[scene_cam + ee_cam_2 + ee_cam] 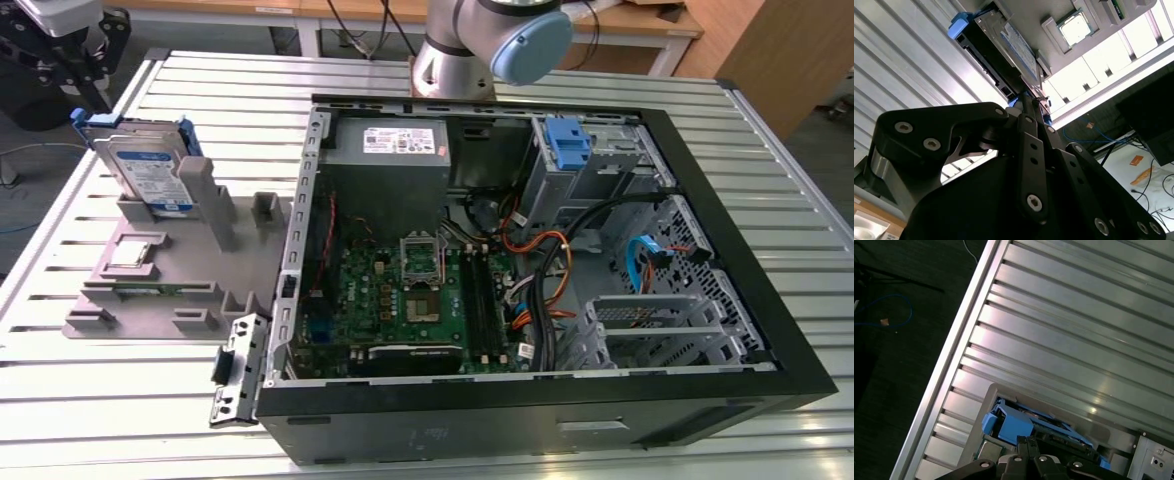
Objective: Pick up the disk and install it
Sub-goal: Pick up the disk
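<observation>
The disk (150,172) stands on edge in a slot of the grey holder (200,262), at about ten o'clock in the exterior view, with its labelled face showing and blue rails along its upper edge. The holder lies on the slatted table (240,85), just beside the case (534,420), at the case's nine o'clock. The gripper (74,85) hangs just above the disk's far upper corner, at eleven o'clock in that view. Whether it touches the rail cannot be told, but it is pressed together. In the second wrist view the gripper (1031,102) points at one end of the disk (1016,45), close to a blue rail tip, with the chip (1075,28) seated on the holder beyond. In the first wrist view the gripper (1026,442) sits close over the blue rail of the disk (1009,422). The chip (131,250) lies flat on the holder, at six o'clock from the disk. The case lies open on its side, with the motherboard (400,300) at its centre, the power supply (390,148) at the board's twelve o'clock, and a blue-latched drive bay (566,145) at the case's one o'clock. The arm (461,55) rises behind the case at twelve o'clock.
</observation>
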`<move>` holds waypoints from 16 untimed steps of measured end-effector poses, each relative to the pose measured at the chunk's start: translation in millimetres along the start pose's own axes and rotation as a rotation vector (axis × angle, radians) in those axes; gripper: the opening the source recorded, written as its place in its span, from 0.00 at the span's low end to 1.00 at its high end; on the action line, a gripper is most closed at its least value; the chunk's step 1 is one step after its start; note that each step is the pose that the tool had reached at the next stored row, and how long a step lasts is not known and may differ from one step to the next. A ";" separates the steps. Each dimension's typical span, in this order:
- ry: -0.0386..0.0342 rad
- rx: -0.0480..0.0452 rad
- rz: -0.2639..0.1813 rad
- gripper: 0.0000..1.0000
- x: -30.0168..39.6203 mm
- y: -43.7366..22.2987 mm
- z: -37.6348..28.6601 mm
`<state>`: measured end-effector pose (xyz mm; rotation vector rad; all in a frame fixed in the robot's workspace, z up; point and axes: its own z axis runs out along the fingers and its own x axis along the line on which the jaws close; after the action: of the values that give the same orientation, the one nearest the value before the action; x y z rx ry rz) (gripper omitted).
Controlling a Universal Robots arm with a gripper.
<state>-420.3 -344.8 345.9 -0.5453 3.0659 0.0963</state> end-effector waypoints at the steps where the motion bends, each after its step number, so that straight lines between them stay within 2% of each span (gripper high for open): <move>1: 0.0000 0.0000 0.000 0.10 0.0 0.0 0.0; 16: 0.0010 -0.0007 -0.018 0.10 0.0 0.0 0.0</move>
<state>-420.3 -344.8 345.9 -0.5731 3.0615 0.0967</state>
